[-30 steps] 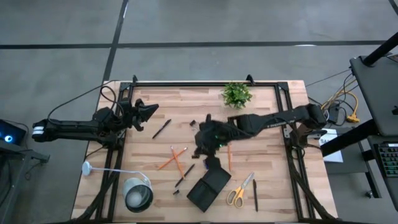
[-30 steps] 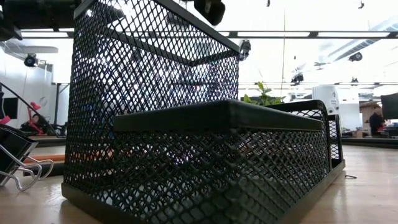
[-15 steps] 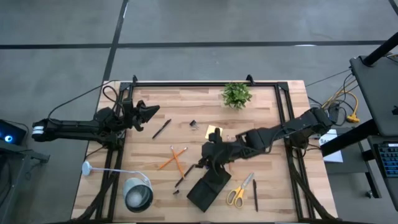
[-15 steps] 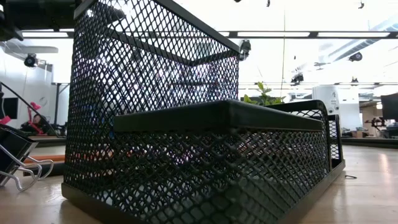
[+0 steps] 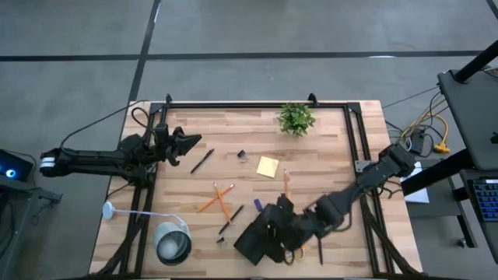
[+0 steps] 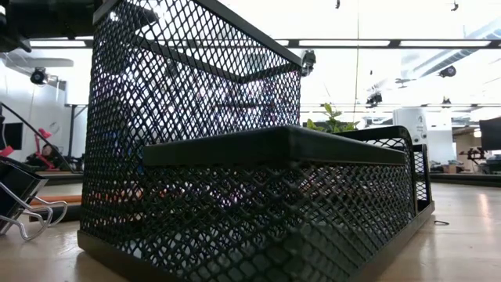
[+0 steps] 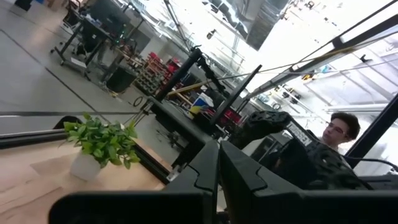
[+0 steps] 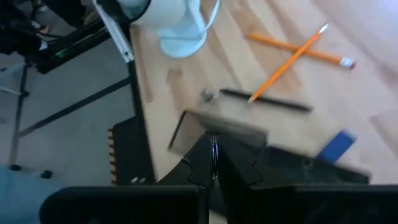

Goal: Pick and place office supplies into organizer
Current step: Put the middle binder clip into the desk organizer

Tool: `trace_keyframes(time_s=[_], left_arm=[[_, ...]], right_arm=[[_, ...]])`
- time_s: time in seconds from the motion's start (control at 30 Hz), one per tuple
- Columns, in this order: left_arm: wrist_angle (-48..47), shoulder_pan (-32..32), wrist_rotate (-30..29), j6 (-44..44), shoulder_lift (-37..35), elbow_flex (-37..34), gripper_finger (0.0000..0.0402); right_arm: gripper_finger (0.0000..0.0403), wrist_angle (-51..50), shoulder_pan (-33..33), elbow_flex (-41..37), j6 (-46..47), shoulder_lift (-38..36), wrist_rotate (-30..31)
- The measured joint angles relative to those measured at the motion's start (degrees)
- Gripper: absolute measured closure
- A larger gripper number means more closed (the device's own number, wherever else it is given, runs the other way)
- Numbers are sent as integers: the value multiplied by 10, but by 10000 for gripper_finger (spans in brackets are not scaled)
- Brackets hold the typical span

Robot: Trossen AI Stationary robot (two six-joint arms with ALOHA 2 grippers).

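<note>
The organizer (image 5: 261, 237) sits at the table's (image 5: 327, 140) near edge. The right gripper (image 5: 274, 228) has swung from mid-table to hover over it, fingers pressed together, likely delivering an item. The left gripper (image 5: 187, 143), also closed, waits at the left edge.

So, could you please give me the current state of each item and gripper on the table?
Right gripper: shut, over the organizer.
Left gripper: shut, waiting at the table's left edge.
Organizer: upright on the table.
Sticky-note pad: flat, loose.
Two orange pencils: crossed, loose.
Potted plant: upright.
</note>
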Motion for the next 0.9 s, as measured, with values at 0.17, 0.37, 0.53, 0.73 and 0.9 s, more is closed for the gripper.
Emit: trace_keyframes(time_s=[0.17, 0.37, 0.53, 0.73, 0.9], left_arm=[[0, 0, 1, 0, 0, 0, 402], [0, 0, 2, 0, 0, 0, 402], [0, 0, 1, 0, 1, -1, 402], [0, 0, 1, 0, 1, -1, 402], [0, 0, 1, -1, 8, -1, 402]], right_arm=[[395, -14, 39, 0, 63, 13, 29], [394, -22, 61, 1, 133, 40, 31], [394, -22, 63, 1, 143, 74, 27], [394, 11, 60, 1, 164, 121, 24], [394, 49, 52, 1, 164, 148, 9]])
